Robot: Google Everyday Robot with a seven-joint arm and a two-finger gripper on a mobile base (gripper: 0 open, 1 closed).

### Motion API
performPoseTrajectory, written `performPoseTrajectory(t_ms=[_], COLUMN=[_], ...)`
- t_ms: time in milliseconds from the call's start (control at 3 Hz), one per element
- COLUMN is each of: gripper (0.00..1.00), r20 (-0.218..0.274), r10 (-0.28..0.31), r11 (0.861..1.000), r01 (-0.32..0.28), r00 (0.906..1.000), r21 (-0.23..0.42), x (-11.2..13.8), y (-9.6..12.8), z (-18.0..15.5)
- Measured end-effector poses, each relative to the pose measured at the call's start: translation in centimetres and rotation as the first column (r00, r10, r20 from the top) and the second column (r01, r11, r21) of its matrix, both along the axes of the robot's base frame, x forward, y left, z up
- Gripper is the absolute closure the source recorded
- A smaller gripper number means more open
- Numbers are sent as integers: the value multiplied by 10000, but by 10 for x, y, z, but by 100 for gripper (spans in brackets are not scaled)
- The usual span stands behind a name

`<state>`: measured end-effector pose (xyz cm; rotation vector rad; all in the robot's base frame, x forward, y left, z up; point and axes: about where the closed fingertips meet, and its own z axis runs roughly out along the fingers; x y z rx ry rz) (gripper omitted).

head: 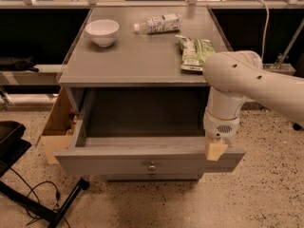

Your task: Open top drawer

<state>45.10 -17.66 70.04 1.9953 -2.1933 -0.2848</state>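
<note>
- Closest thing to the camera is the front panel of the top drawer. It sits well out from the cabinet, with its little brass knob in the middle. Just under it there's a sliver of a lower drawer.
- My gripper is at the right end of that front panel, with the tan pad sitting right on the top edge. I honestly can't tell if it's open, closed or actually clamped on the panel.
- From the gripper, the panel runs off to the left. The knob is well to the left and a bit lower, and the drawer's deep box goes back toward the cabinet on the far side.
- I'd say the job's nearly done, since most of the box is already showing.
- Since I'm at a corner and not on the knob, the drawer could twist and jam. So I'd pull slow and dead straight toward the near side, then stop before it leaves its runners.
- Further back, my arm hangs over the cabinet's right edge, right next to a green packet.
- Furthest away are a white bowl on the left and a bottle lying on its side. Any sideways swing could catch the packet, so I wouldn't swing.
</note>
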Motion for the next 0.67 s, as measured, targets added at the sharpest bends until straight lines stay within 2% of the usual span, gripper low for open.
performPoseTrajectory(t_ms=[333,667], gripper=[51,19], r20=[244,1354], r10=[64,267], r11=[10000,9987], r01=[-63,-206], r00=[9997,9904], r21=[-47,-462], x=[7,36], y=[2,10], z=[-2,2])
